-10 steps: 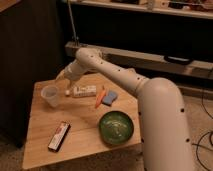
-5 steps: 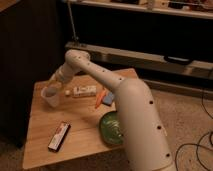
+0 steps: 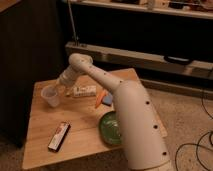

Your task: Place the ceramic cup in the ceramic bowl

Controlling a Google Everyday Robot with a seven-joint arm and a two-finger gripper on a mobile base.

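Note:
The ceramic cup (image 3: 51,95) is a small pale tapered cup standing upright near the left edge of the wooden table (image 3: 80,145). My gripper (image 3: 59,88) is right at the cup's right side, at the end of the white arm (image 3: 92,72) that reaches down from the upper middle. The ceramic bowl (image 3: 109,128) is dark green and sits at the front right of the table. The arm's thick lower segment hides the bowl's right part.
A white labelled bottle (image 3: 84,91) lies on its side just right of the cup. An orange object (image 3: 99,99) and a blue one (image 3: 107,100) lie beyond it. A dark flat packet (image 3: 58,136) rests at the front left. A dark cabinet stands to the left.
The arm has moved down, bringing the gripper from just above the cup to the cup's side. The cup, bowl and other items have stayed put.

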